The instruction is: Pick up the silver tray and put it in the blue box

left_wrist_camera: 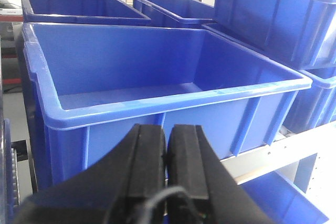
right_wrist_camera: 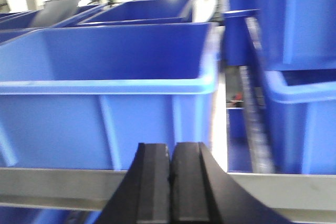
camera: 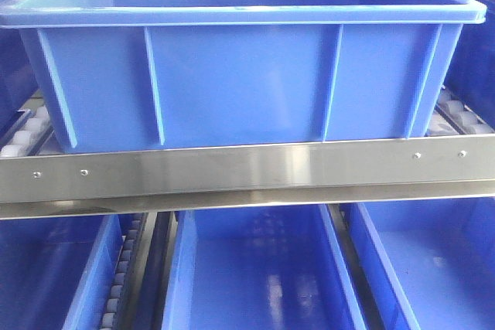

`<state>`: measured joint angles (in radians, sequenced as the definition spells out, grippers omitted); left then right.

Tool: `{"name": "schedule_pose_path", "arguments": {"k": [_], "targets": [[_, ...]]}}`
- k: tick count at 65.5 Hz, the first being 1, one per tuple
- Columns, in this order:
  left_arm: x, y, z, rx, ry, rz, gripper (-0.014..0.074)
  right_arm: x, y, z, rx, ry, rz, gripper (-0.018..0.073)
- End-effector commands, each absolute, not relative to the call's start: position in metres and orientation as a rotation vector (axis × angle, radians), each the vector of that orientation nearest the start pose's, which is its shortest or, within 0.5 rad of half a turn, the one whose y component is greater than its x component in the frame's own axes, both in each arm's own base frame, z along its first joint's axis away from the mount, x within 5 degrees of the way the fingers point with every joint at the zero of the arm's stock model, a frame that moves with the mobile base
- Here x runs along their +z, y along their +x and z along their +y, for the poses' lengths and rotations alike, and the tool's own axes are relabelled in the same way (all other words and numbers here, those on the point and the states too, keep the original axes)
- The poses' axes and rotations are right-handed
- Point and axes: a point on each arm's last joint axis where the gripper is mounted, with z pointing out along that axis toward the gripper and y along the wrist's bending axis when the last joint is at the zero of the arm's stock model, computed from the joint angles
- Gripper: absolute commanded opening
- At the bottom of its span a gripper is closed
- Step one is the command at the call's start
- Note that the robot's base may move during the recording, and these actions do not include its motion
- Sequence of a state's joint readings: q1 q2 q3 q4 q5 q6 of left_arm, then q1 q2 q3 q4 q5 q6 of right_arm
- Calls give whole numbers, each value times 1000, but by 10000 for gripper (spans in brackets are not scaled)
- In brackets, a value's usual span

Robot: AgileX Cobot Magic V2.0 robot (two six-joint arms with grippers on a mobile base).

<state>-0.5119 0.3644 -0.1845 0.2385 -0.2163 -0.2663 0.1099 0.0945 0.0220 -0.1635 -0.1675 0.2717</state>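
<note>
A large blue box (camera: pixel 240 75) with a thick lipped rim and ribbed side wall sits on a roller shelf, straight ahead in the front view. The left wrist view looks into the blue box (left_wrist_camera: pixel 157 77) from its near corner; its inside is bare. My left gripper (left_wrist_camera: pixel 167 129) hangs just in front of the near wall, shut with nothing between its black fingers. My right gripper (right_wrist_camera: pixel 170 148) is shut and empty too, in front of the blue box (right_wrist_camera: pixel 110 82) at rail height. The silver tray is out of view.
A stainless steel rail (camera: pixel 247 171) runs across below the box, with white rollers (camera: pixel 23 137) at its ends. More blue crates (camera: pixel 263 276) sit on the shelf below. Other crates (left_wrist_camera: pixel 273 14) are stacked at the right and behind (left_wrist_camera: pixel 79 3).
</note>
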Motion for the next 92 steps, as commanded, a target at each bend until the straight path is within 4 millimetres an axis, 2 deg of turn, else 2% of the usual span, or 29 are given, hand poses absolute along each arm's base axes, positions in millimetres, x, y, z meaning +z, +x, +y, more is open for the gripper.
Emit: {"name": "schedule_pose_path", "arguments": {"k": [1,9,32,81,92], "targets": [[285,75,-50,-515,384,1309,-6,225,59,6,115,-23,1343,52],[285,75,-50,-515,384,1309,-6,228,51,4,36,-56,1279,52],[285,75,-51,-512,389,1307,-6,219,53,3,75,-3,1381,52],[285,75,-51,-512,389,1307,-6,221,52,3,79,0,1362,52],[280,78,-40,-388,328,1381,-6,221,52,3,79,0,1362,52]]}}
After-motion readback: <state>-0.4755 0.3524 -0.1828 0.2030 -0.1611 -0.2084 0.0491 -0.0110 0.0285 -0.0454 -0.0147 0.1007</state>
